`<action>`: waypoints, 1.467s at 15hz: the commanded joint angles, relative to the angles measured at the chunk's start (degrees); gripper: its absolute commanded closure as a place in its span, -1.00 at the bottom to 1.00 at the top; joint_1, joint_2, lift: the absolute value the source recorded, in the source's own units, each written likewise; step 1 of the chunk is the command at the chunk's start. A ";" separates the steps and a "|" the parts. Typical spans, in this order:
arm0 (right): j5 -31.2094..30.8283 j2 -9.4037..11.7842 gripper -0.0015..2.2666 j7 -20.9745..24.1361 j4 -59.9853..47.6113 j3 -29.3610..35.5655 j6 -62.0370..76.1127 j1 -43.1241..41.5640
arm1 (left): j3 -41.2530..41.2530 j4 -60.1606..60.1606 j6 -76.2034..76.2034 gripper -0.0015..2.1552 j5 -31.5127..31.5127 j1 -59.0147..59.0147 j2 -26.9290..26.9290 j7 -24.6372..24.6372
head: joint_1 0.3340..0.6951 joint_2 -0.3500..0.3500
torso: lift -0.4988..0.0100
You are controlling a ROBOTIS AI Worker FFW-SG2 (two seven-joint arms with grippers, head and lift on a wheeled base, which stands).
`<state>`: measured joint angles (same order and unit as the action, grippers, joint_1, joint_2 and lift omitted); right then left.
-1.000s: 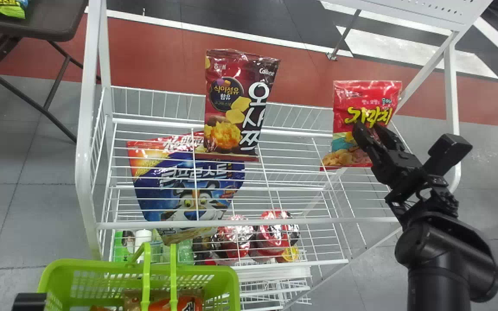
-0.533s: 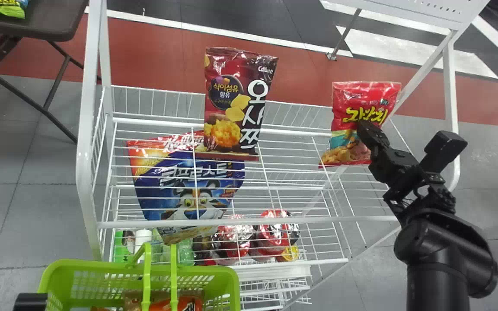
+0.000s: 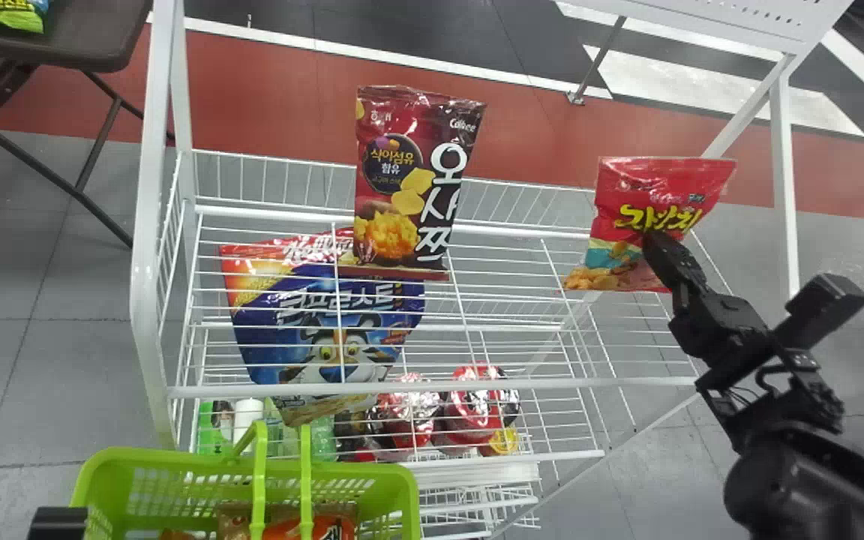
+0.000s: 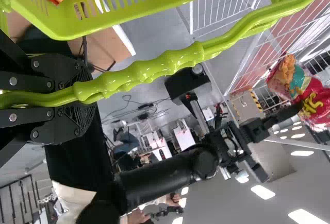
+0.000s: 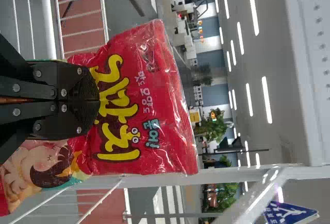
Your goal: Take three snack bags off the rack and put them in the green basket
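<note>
The right claw [image 5: 97, 100] was closed on the front of the red snack bag [image 5: 144, 95], its fingers together with a pinch of the wrapper between them. They gripped below the lettering, so the upper part fanned out beyond the fingertips and the lower part lay back along the fingers. That middle hold probably suited a soft, puffy packet: enough film to lift by, without pressing hard on the contents. The bag leaned to the right in the head view, at the right end of the rack [image 3: 439, 385]; whether its bottom edge had left the wires could not be told.

To the right claw's left, well apart, the maroon bag [image 3: 402, 180] stood upright at the rack, face out, likely so that it could be pinched in the same way. Farther left and lower, the cereal bag [image 3: 327, 322] lay behind the wires.

The left claw [image 4: 82, 99] was closed around the handle [image 4: 175, 62] of the green basket [image 3: 342, 471]. This kept the basket hanging to the right claw's left and nearer the robot, its mouth up, presumably to shorten the carry. An orange bag [image 3: 331, 526] lay inside it.
</note>
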<state>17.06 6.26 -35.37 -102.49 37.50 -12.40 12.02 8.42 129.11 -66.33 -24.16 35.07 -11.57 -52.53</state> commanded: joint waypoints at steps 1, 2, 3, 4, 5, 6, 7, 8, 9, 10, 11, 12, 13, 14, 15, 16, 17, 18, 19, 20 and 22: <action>3.15 -1.69 0.93 -0.58 -8.34 1.00 -0.92 4.33 | 0.63 0.00 -0.43 0.58 0.08 -0.35 -0.04 0.15 | 1.00 -1.00 | 0.87; 4.91 -2.83 0.93 -0.84 -12.65 1.88 -2.50 6.09 | 0.72 0.00 -0.25 0.58 0.17 -0.44 -0.04 0.15 | 1.00 -1.00 | 0.87; 6.41 -3.71 0.93 -1.11 -16.60 2.05 -4.96 8.02 | 0.72 0.00 -0.43 0.58 0.08 -0.44 -0.04 0.15 | 1.00 -1.00 | 0.87; 7.64 -5.29 0.93 -1.28 -21.61 2.31 -7.07 10.57 | 0.63 0.00 -0.25 0.58 -0.01 -0.35 -0.04 0.15 | 1.00 -1.00 | 0.87; 8.95 -6.31 0.93 -1.64 -26.45 2.40 -11.99 13.12 | 0.55 0.00 -0.25 0.58 -0.01 -0.18 -0.04 0.06 | 1.00 -1.00 | 0.87; 10.71 -6.31 0.93 -2.51 -30.31 2.75 -18.85 15.05 | 0.46 0.00 -0.25 0.58 -0.10 -0.18 -0.04 0.06 | 1.00 -1.00 | 0.87; 11.77 -6.31 0.93 -3.66 -32.86 3.37 -24.47 16.37 | 0.46 -0.09 -0.25 0.58 -0.10 -0.09 -0.04 -0.03 | 1.00 -1.00 | 0.87; 13.88 -6.31 0.93 -5.77 -34.88 4.34 -31.68 16.64 | 0.37 -0.17 -0.08 0.58 -0.10 0.09 0.14 -0.12 | 1.00 -1.00 | 0.87; 17.66 -6.31 0.93 -7.52 -36.03 6.18 -39.77 16.64 | 0.28 -0.26 0.10 0.58 -0.10 0.26 0.23 -0.20 | 1.00 -1.00 | 0.87; 20.64 -6.31 0.93 -8.75 -37.96 8.29 -48.91 16.64 | 0.37 -0.26 0.10 0.58 -0.10 0.26 0.32 -0.29 | 1.00 -1.00 | 0.87; 20.99 -6.31 0.93 -9.90 -40.16 9.17 -56.47 16.64 | 0.37 -0.26 0.62 0.58 -0.10 0.61 0.49 -0.38 | 1.00 -1.00 | 0.87; 20.82 -6.31 0.93 -10.42 -42.00 9.52 -62.62 16.72 | 0.28 -0.26 1.50 0.58 -0.10 0.96 0.67 -0.38 | 1.00 -1.00 | 0.87; 20.73 -6.31 0.93 -11.83 -42.97 9.70 -70.00 16.90 | 0.28 -0.26 1.68 0.58 -0.10 1.14 0.93 -0.55 | 1.00 -1.00 | 0.87; 20.56 -6.31 0.93 -12.97 -43.59 9.70 -77.03 17.08 | 0.28 -0.26 1.68 0.58 -0.10 1.14 1.11 -0.55 | 1.00 -1.00 | 0.87; 20.56 -6.31 0.93 -13.59 -43.59 9.52 -77.68 17.25 | 0.46 -0.17 1.68 0.58 -0.01 1.14 1.20 -0.55 | 1.00 -1.00 | 0.87; 19.32 -6.31 0.93 -13.76 -43.50 8.47 -77.68 17.96 | 0.63 -0.17 1.68 0.58 -0.01 1.14 1.28 -0.55 | 1.00 -1.00 | 0.87; 15.46 -6.31 0.93 -13.68 -43.15 5.57 -77.68 18.57 | 0.63 -0.09 1.68 0.58 -0.01 1.14 1.28 -0.55 | 1.00 -1.00 | 0.87; 13.52 -6.31 0.93 -13.50 -42.36 3.90 -77.68 18.83 | 0.55 0.00 1.68 0.58 -0.01 1.14 1.37 -0.64 | 1.00 -1.00 | 0.87; 12.12 -6.31 0.93 -13.32 -40.77 1.44 -77.68 19.63 | 0.46 0.35 1.68 0.58 -0.01 1.32 1.37 -0.64 | 1.00 -1.00 | 0.87; 10.98 -6.17 0.93 -13.32 -38.75 -1.46 -77.68 20.50 | 0.28 0.79 1.68 0.58 -0.01 1.49 1.55 -0.73 | 1.00 -1.00 | 0.87; 10.10 -4.85 0.93 -13.24 -34.88 -6.56 -77.68 22.09 | 0.19 1.58 1.68 0.58 -0.01 2.11 1.72 -0.82 | 1.00 -1.00 | 0.87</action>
<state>27.88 0.67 -48.61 -140.22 34.60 -89.43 33.06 8.69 130.17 -64.63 -24.17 36.80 -9.95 -53.34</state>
